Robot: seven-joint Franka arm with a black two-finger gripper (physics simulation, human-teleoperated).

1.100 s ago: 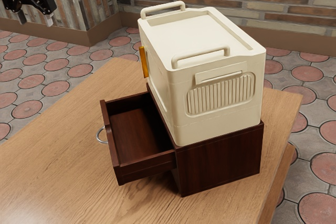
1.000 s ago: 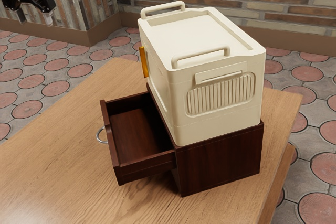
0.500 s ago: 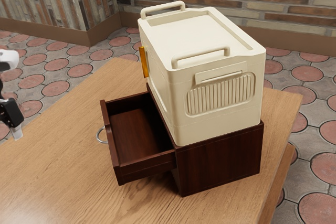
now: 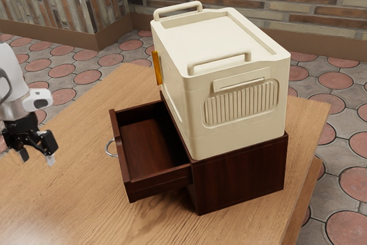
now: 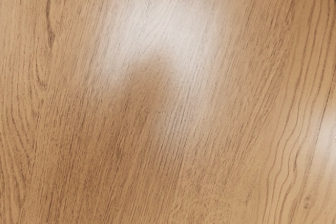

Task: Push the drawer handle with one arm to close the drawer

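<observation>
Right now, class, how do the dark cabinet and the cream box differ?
The cabinet is dark reddish-brown with square corners; the box is cream with rounded ones. The cabinet stands on the table; the box rests on the cabinet. The cabinet has its drawer pulled open at the side, whereas the box has two raised bars on top. Both are boxy.

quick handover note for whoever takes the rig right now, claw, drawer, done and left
Claw: open, empty, over the table, short of the handle on the exterior view's left.
Drawer: pulled out of the dark cabinet, nothing seen in it; metal handle on its front. Cream box sits on the cabinet.
Done: claw near the drawer's front side, no contact yet.
Left: reach the handle, push the drawer shut.
</observation>
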